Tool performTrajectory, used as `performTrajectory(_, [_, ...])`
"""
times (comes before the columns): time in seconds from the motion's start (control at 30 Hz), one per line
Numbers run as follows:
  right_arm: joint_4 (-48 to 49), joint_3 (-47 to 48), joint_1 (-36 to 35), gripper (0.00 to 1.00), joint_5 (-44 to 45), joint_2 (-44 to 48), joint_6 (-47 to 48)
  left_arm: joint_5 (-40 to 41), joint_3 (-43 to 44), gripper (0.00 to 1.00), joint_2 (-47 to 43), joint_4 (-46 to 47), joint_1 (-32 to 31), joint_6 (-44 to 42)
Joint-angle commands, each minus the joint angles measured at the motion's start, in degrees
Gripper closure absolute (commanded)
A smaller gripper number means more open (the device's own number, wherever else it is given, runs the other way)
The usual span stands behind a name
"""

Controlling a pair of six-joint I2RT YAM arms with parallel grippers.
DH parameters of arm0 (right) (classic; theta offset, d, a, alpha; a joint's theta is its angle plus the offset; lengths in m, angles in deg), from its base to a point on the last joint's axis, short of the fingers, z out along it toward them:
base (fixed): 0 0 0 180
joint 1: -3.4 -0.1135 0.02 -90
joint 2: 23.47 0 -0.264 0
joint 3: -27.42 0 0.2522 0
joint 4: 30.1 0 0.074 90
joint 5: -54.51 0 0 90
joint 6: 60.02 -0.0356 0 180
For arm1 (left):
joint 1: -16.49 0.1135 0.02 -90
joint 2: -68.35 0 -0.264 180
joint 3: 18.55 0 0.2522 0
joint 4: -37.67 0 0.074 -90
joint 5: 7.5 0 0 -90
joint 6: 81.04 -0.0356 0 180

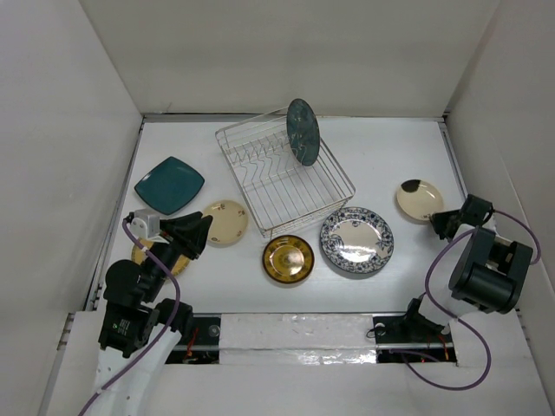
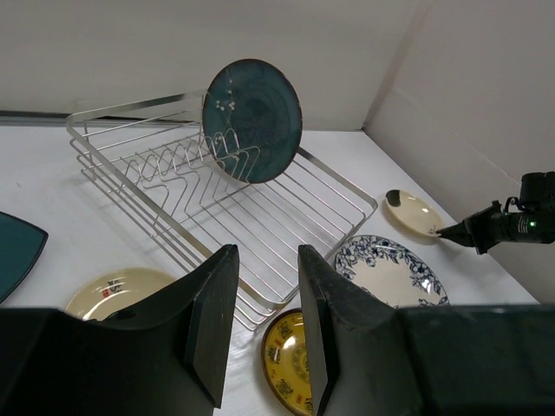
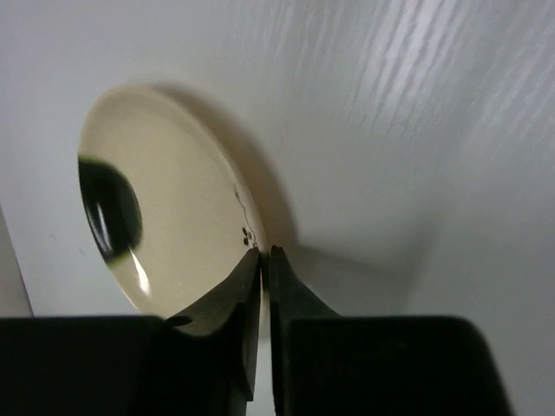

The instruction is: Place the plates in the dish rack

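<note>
yellowish plate (image 1: 178,264): at 8 o'clock in the top view, mostly covered by the left arm (image 1: 130,299).
teal square plate (image 2: 16,247): cut off by the left wrist view's 9 o'clock edge.
gold-brown plate (image 2: 282,360): partly behind the left fingers (image 2: 217,321).
dark-spotted cream plate (image 3: 173,208): blurred, its 5 o'clock rim behind the right fingers (image 3: 247,299).

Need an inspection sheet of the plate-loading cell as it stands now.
Surface: white table, bare between the dishes.
Job's things: dish rack holds one dark teal round plate upright. Flat outside it: teal square plate, cream plate, gold-brown plate, blue-and-white plate, spotted cream plate. Yellowish plate is mostly hidden under the left arm.
Clutter: nothing seen.
Grippers: left gripper open, empty; right gripper pinched on the spotted cream plate's rim.
Cables: purple cables loop off both arms.
Surroundings: white walls on three sides.
</note>
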Motion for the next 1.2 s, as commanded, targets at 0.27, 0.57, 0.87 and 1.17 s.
performTrajectory(0.27, [2.5, -0.4, -3.1, 1.00, 3.9, 8.6, 0.1, 0.2, 0.3, 0.70, 1.6, 2.2, -0.4, -0.2])
performTrajectory(0.57, [-2.7, 11.9, -23.6, 1.00, 20.8, 29.3, 10.3, 0.2, 0.3, 0.70, 3.0, 2.2, -0.4, -0.3])
performTrajectory(0.87, [-10.5, 43.5, -55.4, 1.00, 37.2, 11.2, 35.0, 0.3, 0.3, 0.71, 5.0, 2.1, -0.4, -0.2])
performTrajectory(1.17, [-22.2, 76.9, -70.1, 1.00, 60.7, -17.8, 57.6, -0.4, 0.3, 0.71, 6.6, 2.3, 1.1, -0.5])
